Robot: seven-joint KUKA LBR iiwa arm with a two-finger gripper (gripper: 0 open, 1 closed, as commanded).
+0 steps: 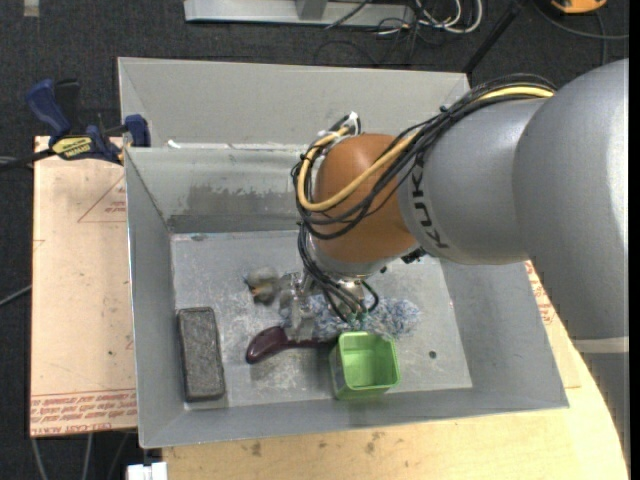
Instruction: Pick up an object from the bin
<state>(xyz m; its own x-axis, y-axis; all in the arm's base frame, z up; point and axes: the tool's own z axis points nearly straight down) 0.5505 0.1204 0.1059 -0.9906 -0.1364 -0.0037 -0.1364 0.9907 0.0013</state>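
Observation:
My gripper (303,313) hangs low in the middle of the bin, under the orange wrist cover. Its metal fingers reach down just above a dark purple curved thing (268,345) that lies on the bin floor. A small grey-brown lump (262,285) sits just left of the fingers. A blue-white speckled cloth-like piece (396,315) lies to the right, partly hidden behind the gripper. A green square cup (365,364) stands right below it, near the front.
A grey rectangular block (201,354) lies along the bin's left front side. The arm and its cables cover the back right of the bin.

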